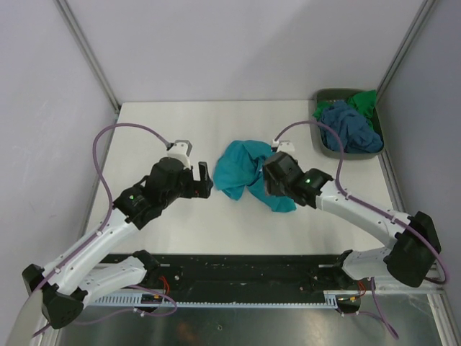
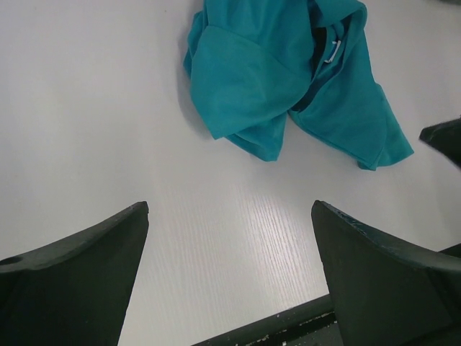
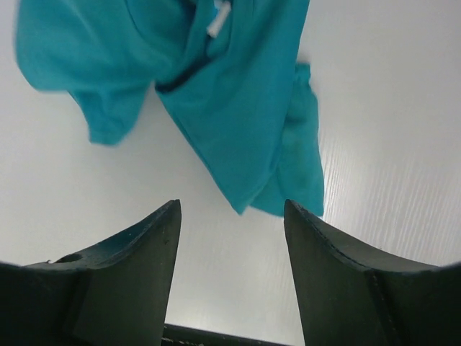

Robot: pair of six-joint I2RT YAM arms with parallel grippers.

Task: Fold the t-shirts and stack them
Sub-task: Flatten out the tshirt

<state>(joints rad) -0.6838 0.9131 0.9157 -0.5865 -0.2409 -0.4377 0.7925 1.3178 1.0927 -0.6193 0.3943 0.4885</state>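
A teal t-shirt [image 1: 241,167] lies crumpled in the middle of the white table; it also shows in the left wrist view [image 2: 288,79] and the right wrist view [image 3: 223,94]. A slate-blue t-shirt [image 1: 346,126] and a bright green t-shirt [image 1: 364,101] sit bunched in the bin at the back right. My left gripper [image 1: 205,180] is open and empty just left of the teal shirt, its jaws wide over bare table [image 2: 230,216]. My right gripper [image 1: 270,173] is open and empty over the shirt's right edge, a corner lying on the table just beyond its fingertips [image 3: 232,209].
A grey-green plastic bin [image 1: 328,148] stands at the back right corner against the wall. The table's near edge [image 1: 238,252] meets a black rail in front of the arm bases. Grey walls enclose the table on the left, back and right.
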